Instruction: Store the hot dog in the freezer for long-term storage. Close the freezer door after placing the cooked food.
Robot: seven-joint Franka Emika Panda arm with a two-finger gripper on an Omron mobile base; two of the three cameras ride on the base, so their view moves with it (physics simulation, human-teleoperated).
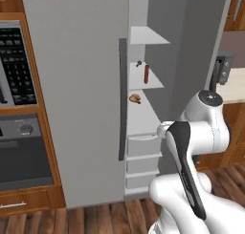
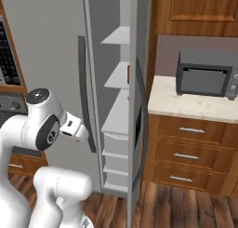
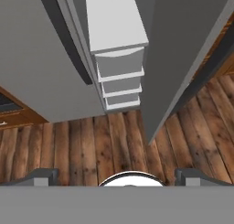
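One hot dog (image 1: 146,74) rests on a white freezer shelf, with the gripper (image 3: 117,175) well back from it and empty.

Its sausage lies near the front edge of a middle shelf (image 1: 152,83) inside the freezer (image 1: 143,113), beside a small dark item (image 1: 139,63); a brown food item (image 1: 135,98) sits on the next shelf down, toward its back. In the hand view, the two finger tips (image 3: 42,176) stand far apart with nothing between them, aimed down at the wooden floor (image 3: 114,145) in front of the white drawers (image 3: 119,77). The narrow freezer door (image 1: 191,61) stands swung open to the right, and the wider grey door (image 1: 76,85) with its dark bar handle (image 1: 122,99) is shut. A toaster oven sits on the counter (image 2: 195,103) to the right.
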